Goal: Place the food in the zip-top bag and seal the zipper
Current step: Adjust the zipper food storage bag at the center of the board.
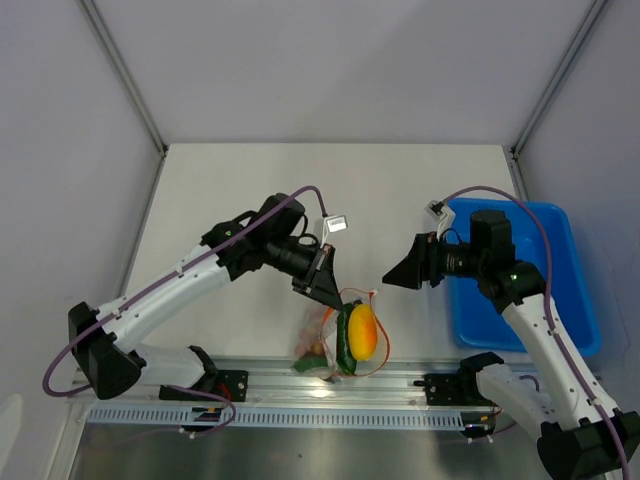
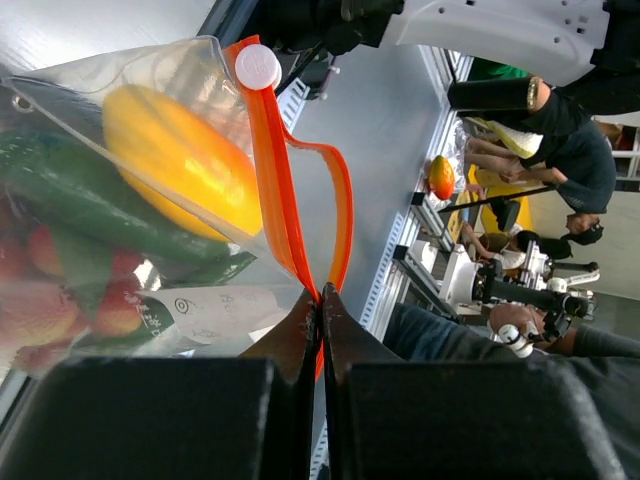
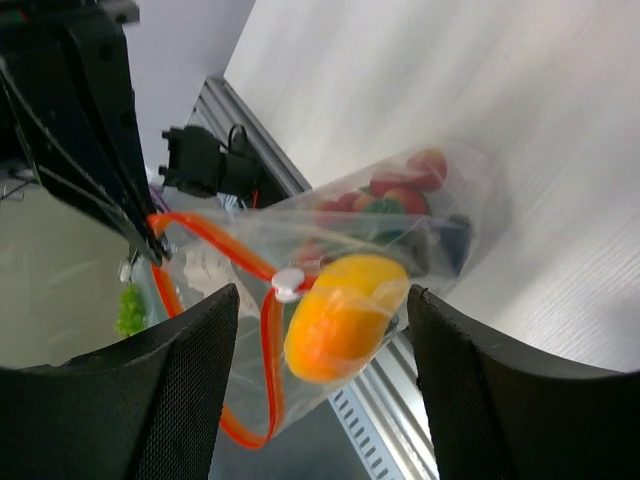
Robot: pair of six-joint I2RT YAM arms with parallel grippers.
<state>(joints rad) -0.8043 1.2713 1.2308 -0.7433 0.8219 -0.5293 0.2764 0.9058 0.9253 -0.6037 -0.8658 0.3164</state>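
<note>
The zip-top bag (image 1: 349, 340) hangs over the table's near edge, its mouth partly open. My left gripper (image 1: 326, 291) (image 2: 322, 296) is shut on the orange-red zipper (image 2: 287, 205), below the white slider tab (image 2: 258, 66). Inside lie the yellow-orange mango (image 2: 180, 155) (image 1: 362, 331), the long green cucumber (image 2: 75, 195) and the red cherry tomatoes (image 2: 55, 300). My right gripper (image 1: 392, 277) (image 3: 320, 292) is open, level with the bag and to its right, touching nothing. In the right wrist view the slider tab (image 3: 288, 285) and mango (image 3: 345, 315) sit between its fingers, farther off.
A blue plastic bin (image 1: 575, 300) stands at the right, under my right arm. The metal rail (image 1: 400, 385) with the arm bases runs along the near edge, just below the hanging bag. Grey walls close the back and sides.
</note>
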